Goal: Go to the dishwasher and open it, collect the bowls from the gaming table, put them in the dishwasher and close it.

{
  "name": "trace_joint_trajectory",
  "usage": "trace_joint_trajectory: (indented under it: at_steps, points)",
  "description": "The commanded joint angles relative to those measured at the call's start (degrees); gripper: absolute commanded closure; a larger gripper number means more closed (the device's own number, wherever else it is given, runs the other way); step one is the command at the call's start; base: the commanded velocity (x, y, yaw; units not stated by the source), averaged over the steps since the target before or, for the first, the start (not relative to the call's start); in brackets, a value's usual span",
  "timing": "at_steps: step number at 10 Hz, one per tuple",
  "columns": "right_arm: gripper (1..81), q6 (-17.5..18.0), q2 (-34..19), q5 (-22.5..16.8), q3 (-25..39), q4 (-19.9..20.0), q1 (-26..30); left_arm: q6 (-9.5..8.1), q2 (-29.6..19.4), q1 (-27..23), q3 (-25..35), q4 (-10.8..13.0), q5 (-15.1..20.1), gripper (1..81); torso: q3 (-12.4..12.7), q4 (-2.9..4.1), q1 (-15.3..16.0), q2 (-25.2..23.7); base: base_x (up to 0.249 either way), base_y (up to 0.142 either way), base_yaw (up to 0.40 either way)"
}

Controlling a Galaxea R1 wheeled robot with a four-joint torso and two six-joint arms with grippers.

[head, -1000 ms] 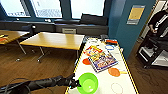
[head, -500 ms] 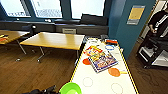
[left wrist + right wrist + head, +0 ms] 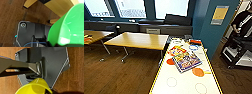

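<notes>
The gaming table (image 3: 161, 77), white-topped with a yellow rim, stretches away from me at centre right in the head view. On it lie flat orange discs (image 3: 198, 72) and a colourful box (image 3: 186, 60). A lime green bowl (image 3: 70, 27) hangs tilted above the wood floor, and my left gripper (image 3: 58, 45) is shut on its lower edge. In the right wrist view a yellow bowl (image 3: 33, 88) sits close over the floor, with my right gripper (image 3: 50, 91) shut on its rim. The dishwasher is out of view.
A wood-topped table (image 3: 137, 40) stands left of the gaming table, and another (image 3: 94, 35) is at the far left. A blue wall (image 3: 214, 30) rises behind the gaming table's far end. A person (image 3: 241, 22) stands at the right behind a dark cart (image 3: 239, 52).
The left arm and its green bowl have dropped out of the bottom of the head view. The gaming table and the other tables stay in about the same place.
</notes>
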Motion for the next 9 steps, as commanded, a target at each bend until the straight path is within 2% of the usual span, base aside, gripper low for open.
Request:
trace_joint_trajectory:
  at_steps: [1, 4, 5, 9]
  points:
    - [81.1, -0.3, -0.8, -3.7, -0.7, -1.1, -0.5, 0.68, 7.5, 12.4, -18.2, 9.8, -13.5, 81.1, 0.0, 0.00, 0.0, 0.0, 0.000, 0.000, 0.000]
    - [81.1, -0.4, -0.4, -3.6, -1.1, -1.0, -0.8, 0.60, 15.9, 17.1, -31.8, 13.6, -14.0, 81.1, 0.0, 0.00, 0.0, 0.0, 0.000, 0.000, 0.000]
    - [81.1, -0.4, -0.3, -3.7, -1.4, -1.0, -0.9, 0.60, 18.2, 18.2, -36.1, 14.6, -15.4, 81.1, 0.0, 0.00, -0.1, 0.0, 0.000, 0.000, 0.000]
    - [81.1, -0.4, 1.2, -3.7, -6.1, -1.4, -1.9, 0.68, 27.4, 20.9, -51.4, 16.7, -16.2, 81.1, 0.0, 0.00, -0.1, 0.0, 0.000, 0.000, 0.000]
